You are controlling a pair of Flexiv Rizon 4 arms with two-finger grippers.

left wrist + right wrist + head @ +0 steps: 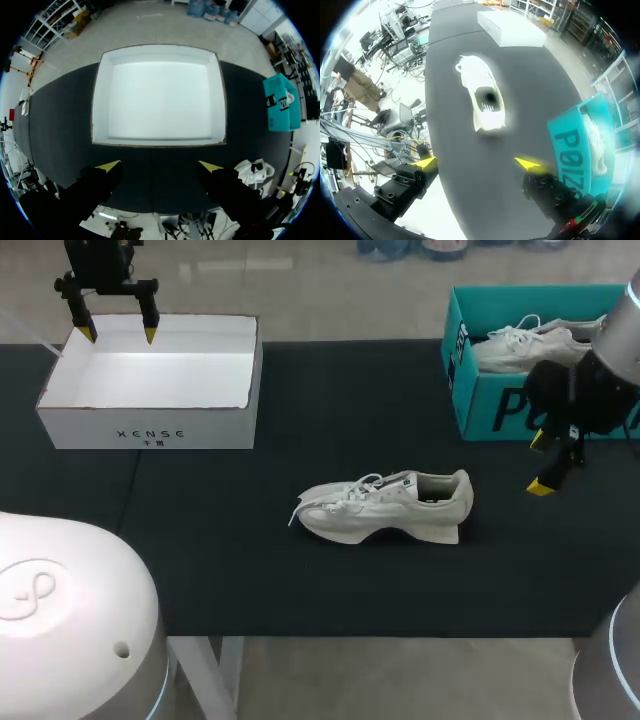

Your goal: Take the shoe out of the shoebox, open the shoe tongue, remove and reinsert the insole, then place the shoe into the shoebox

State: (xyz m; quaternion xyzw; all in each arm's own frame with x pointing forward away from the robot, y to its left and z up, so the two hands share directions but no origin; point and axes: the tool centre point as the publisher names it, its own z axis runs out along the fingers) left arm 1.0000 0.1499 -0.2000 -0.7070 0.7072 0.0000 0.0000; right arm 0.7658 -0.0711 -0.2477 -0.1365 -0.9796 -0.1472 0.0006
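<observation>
The right gripper (540, 466) is hanging open near the shoe (385, 505), maybe to lift its tongue, while the left gripper (120, 335) is hovering open over the white box (150, 425).

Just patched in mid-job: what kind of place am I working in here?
Looks like a robot lab bench set up for shoe handling: a black-topped table holds an empty white shoebox, a teal shoebox with a shoe inside, and a loose white shoe in the middle.
</observation>
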